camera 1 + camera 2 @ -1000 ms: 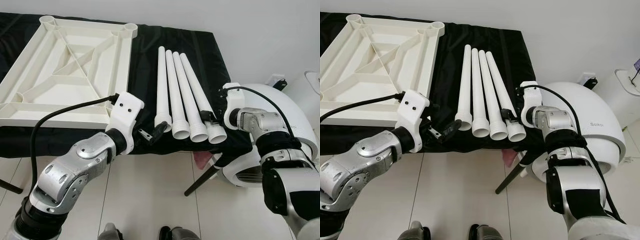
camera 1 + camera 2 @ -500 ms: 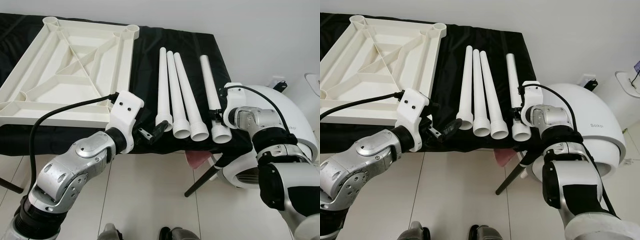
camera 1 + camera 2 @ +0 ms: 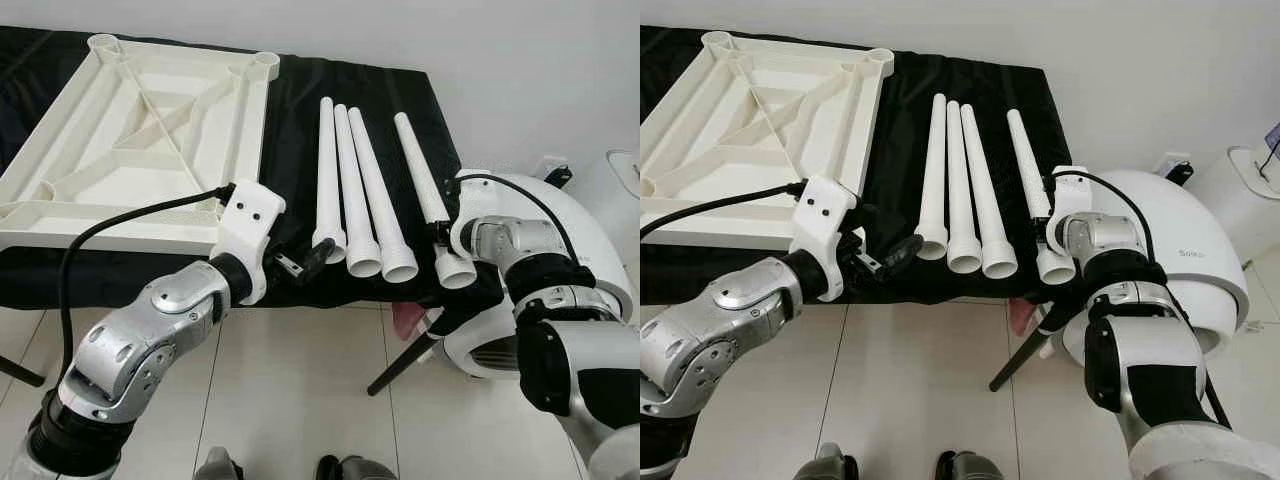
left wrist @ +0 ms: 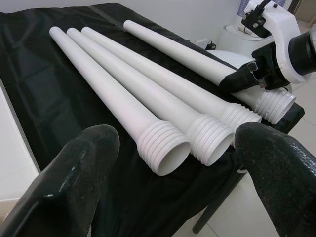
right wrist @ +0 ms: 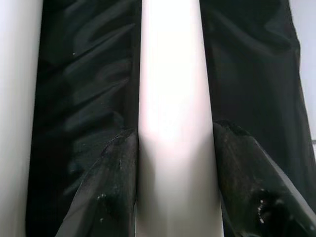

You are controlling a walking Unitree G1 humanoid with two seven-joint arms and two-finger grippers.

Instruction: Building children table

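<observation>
- A humanoid robot stands at a black-draped table [image 3: 300, 110] where a children's table is being put together; the white tabletop [image 3: 130, 140] lies underside up in the upper left of the head view, round leg sockets at its corners.
- Three white legs [image 3: 352, 190] lie side by side at centre frame, threaded ends toward the robot and at the cloth's near edge.
- The fourth leg [image 3: 425, 195], right of centre, is angled away from the others, its threaded end at the table's near edge.
- The right gripper [image 3: 442, 240] is clamped on that fourth leg near its thread; the wrist camera shows a black finger [image 5: 116, 182] pressed to each side of the shaft.
- The left gripper [image 3: 300, 268] hovers at the table's near edge, lower centre, fingers spread wide and holding nothing (its camera looks straight at the open leg ends).
- The step in hand appears to be picking up the first leg.
- The next move likely calls for carrying it across to a corner socket, lining up the thread and twisting it in.
</observation>
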